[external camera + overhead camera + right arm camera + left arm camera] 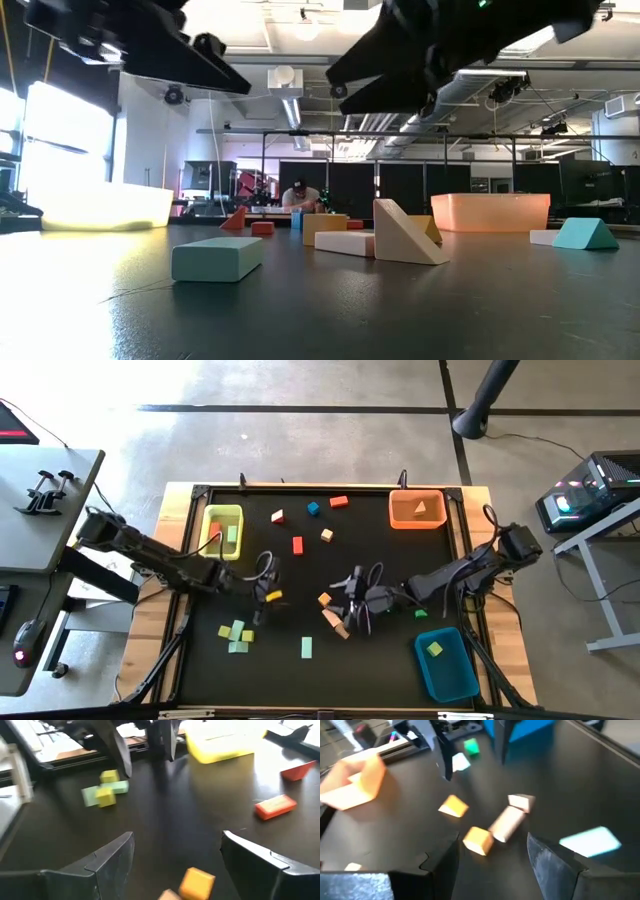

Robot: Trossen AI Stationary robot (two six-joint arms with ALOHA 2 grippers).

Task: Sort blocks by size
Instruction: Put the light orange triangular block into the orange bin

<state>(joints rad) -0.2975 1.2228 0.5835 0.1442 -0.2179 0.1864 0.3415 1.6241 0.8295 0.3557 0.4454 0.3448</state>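
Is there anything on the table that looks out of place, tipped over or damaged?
Nothing looks damaged or spilled. The blocks lie loose across the black table, as expected before sorting. Two small blocks sit in the yellow bin, one each in the orange bin and blue bin. One tan bar lies at an angle among orange blocks.

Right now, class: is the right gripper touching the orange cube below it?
Apart. The right wrist view shows the orange cube lying on the mat between the open fingers of the right gripper, with dark mat visible either side.
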